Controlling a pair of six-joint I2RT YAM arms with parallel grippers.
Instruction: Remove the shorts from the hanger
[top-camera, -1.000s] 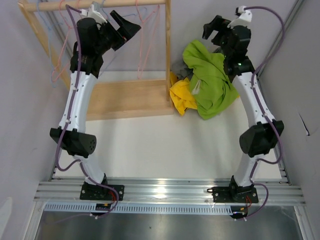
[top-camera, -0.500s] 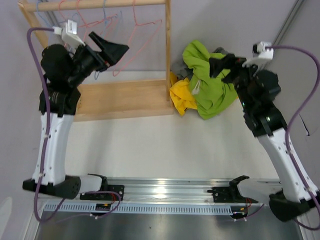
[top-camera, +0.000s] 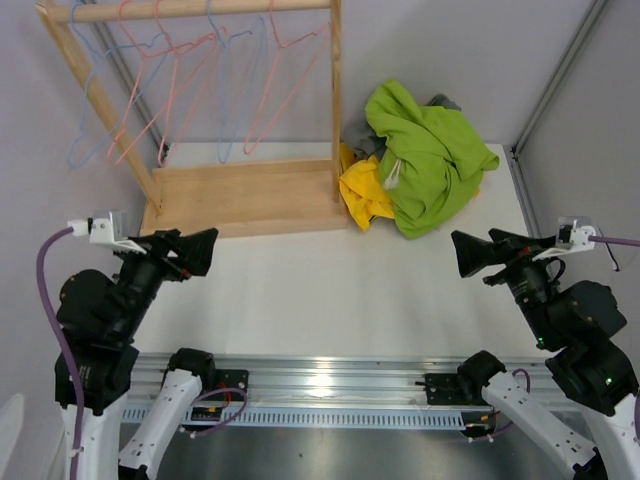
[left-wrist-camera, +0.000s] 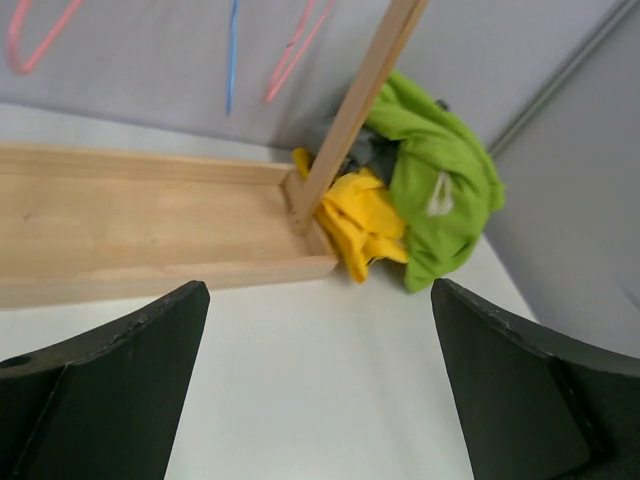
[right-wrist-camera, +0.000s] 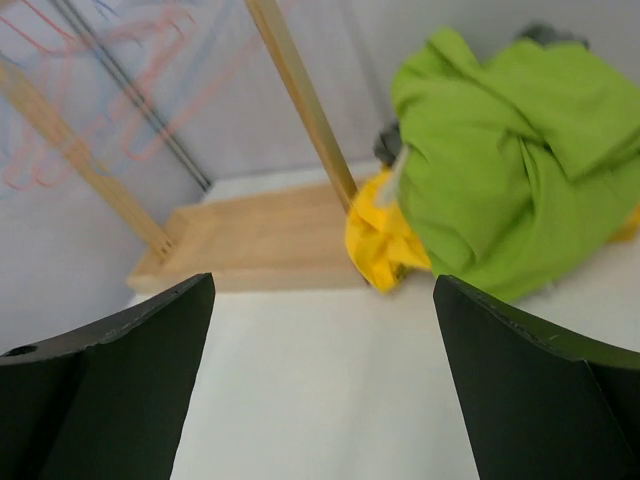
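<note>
The shorts lie in a heap on the table right of the rack: lime green (top-camera: 432, 160) on top, yellow (top-camera: 364, 192) at its left edge, and grey (top-camera: 356, 133) behind the post. A dark scrap (top-camera: 446, 101) peeks out at the back, and navy shorts are hidden. The hangers (top-camera: 170, 90), pink and blue wire, hang bare on the rack's rail. My left gripper (top-camera: 206, 250) is open and empty over the near left of the table. My right gripper (top-camera: 460, 252) is open and empty at the near right. The heap also shows in the left wrist view (left-wrist-camera: 440, 190) and the right wrist view (right-wrist-camera: 520, 180).
The wooden rack (top-camera: 240, 195) stands at the back left, with a flat base and an upright post (top-camera: 336, 90) beside the heap. Grey walls close in at the back and both sides. An aluminium rail (top-camera: 330, 380) runs along the near edge.
Both arms have drawn back from the rack and the heap to the near edge of the table. The hangers, swinging before, now hang bare on the rail.
</note>
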